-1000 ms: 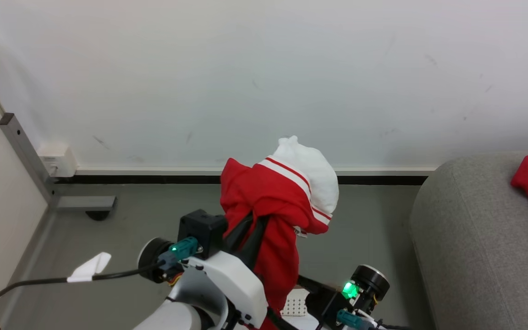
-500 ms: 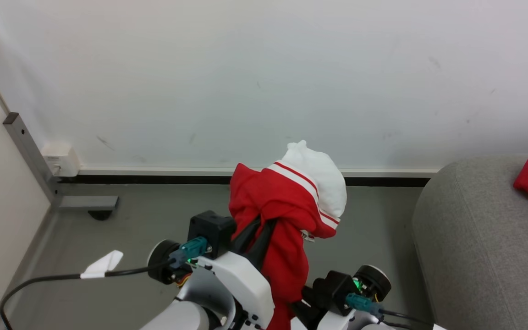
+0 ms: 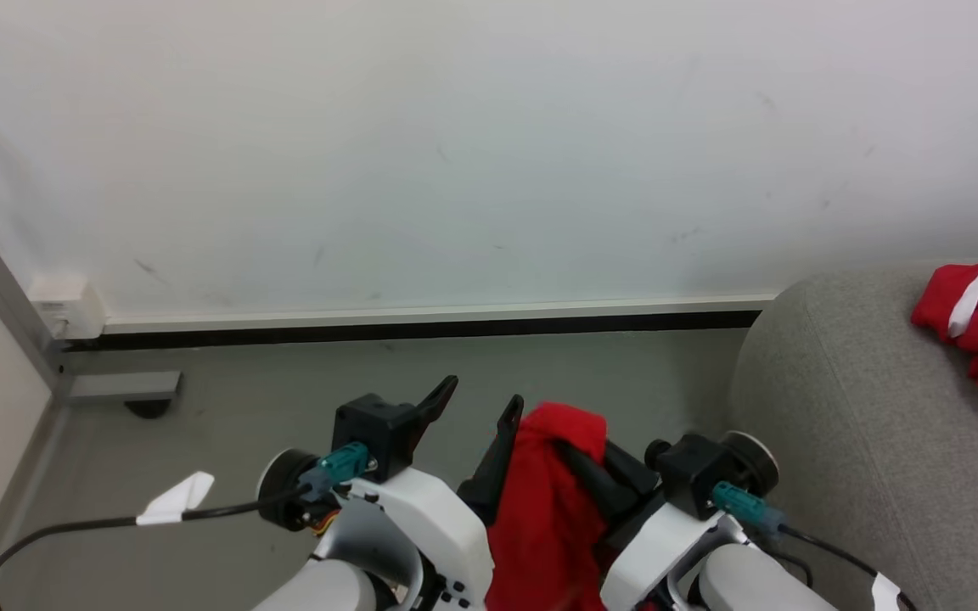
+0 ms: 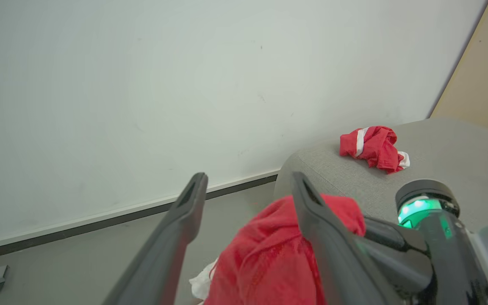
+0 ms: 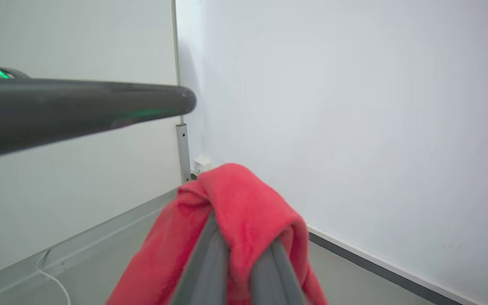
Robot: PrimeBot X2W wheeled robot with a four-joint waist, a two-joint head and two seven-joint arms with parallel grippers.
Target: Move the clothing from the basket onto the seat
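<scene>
Right claw (image 3: 581, 462) pinched on red clothing (image 3: 540, 526), draped over its tips, likely for carry to seat (image 3: 837, 441) at right; left claw (image 3: 485, 392) spread, empty, just beside.

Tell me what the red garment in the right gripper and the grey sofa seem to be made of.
The red garment looks like soft fleecy knit: matte, fuzzy surface, limp folds over the right gripper. The grey sofa looks like woven upholstery fabric: matte, finely flecked, rounded padded edge.
</scene>
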